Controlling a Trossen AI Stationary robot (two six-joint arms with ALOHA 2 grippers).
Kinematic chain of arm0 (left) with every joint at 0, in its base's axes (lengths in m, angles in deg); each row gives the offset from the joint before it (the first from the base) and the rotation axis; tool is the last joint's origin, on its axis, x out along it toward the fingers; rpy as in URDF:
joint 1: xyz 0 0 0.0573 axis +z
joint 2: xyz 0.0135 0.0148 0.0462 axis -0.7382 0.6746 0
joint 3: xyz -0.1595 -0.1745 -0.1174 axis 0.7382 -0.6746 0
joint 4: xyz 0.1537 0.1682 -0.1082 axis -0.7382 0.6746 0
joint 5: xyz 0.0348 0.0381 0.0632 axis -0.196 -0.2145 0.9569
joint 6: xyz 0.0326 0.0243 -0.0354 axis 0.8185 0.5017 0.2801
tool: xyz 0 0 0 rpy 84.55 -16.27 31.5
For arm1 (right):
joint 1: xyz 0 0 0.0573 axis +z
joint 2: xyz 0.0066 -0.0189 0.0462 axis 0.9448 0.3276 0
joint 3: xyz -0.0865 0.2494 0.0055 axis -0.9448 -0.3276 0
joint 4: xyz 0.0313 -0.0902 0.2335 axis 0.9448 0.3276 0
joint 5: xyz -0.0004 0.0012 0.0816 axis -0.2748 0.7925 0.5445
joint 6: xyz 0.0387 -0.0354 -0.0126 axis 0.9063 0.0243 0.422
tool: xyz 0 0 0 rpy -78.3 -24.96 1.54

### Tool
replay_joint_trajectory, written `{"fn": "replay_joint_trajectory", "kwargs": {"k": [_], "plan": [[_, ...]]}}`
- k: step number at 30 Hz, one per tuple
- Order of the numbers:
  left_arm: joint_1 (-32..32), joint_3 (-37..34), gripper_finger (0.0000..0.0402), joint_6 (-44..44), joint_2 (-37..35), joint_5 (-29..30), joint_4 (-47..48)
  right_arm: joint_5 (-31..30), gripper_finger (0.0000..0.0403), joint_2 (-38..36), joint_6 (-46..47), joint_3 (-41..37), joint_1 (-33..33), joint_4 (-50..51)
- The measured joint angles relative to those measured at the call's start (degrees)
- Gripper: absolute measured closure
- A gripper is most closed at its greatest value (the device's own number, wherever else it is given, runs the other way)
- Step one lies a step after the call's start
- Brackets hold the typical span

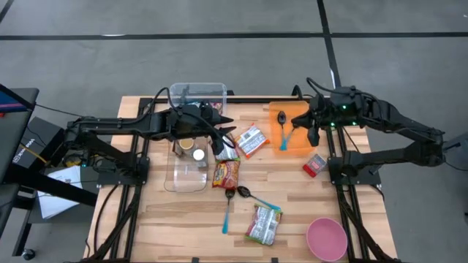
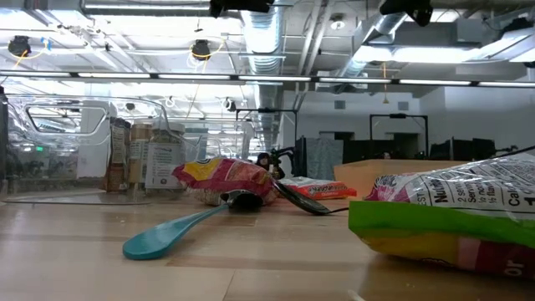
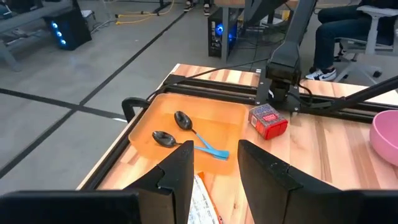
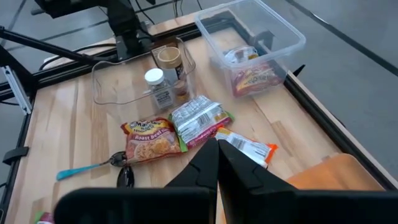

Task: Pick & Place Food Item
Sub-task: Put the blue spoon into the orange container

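Several food packets lie flat on the wooden table: an orange-white one (image 1: 252,140), a silver one (image 1: 228,151), a red noodle one (image 1: 227,173) and a green one (image 1: 263,223). More packets (image 4: 249,73) lie in the clear bin (image 1: 197,93) at the far edge. My left gripper (image 3: 214,174) hangs open high above the silver and orange-white packets (image 1: 227,133), with nothing between its fingers. My right gripper (image 4: 217,165) is shut and empty, raised over the orange tray (image 1: 292,139).
The orange tray holds two dark spoons with teal handles (image 3: 186,134). A clear tray with jars (image 1: 186,164) sits at the left. A teal spoon (image 1: 228,212), a black spoon (image 1: 245,193), a small red box (image 1: 315,164) and a pink bowl (image 1: 327,239) lie nearer the front.
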Motion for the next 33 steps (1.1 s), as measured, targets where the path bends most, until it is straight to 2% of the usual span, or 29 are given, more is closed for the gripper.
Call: {"fn": "replay_joint_trajectory", "kwargs": {"k": [10, 16, 21, 26, 28, 33], "plan": [[-2.85, 0.00, 0.0279, 3.21, 0.00, -2.52, -6.63, -1.68, 0.0402, 0.00, 3.16, 0.00, -0.04, 0.31], [-5.62, 0.00, 0.0243, 0.92, -0.29, -3.39, -12.60, -2.99, 0.0387, 0.00, 8.63, 0.00, -1.03, 3.65], [-8.75, 0.00, 0.0191, -5.08, -1.50, -11.07, -7.99, -3.10, 0.0363, 0.00, 11.03, 0.00, -1.04, 4.73], [-16.62, -0.02, 0.0158, -9.84, -2.56, -17.66, -2.70, -2.98, 0.0348, -0.09, 10.65, 0.00, -0.57, 5.15], [-21.39, 0.19, 0.0156, -12.03, -2.59, -15.49, -2.51, -2.94, 0.0347, -0.09, 9.31, 0.00, -0.57, 5.15], [-33.24, 6.83, 0.0167, -23.12, 0.77, 1.62, 3.78, -0.72, 0.0347, -0.09, 8.00, 0.00, -0.62, 5.13]]}}
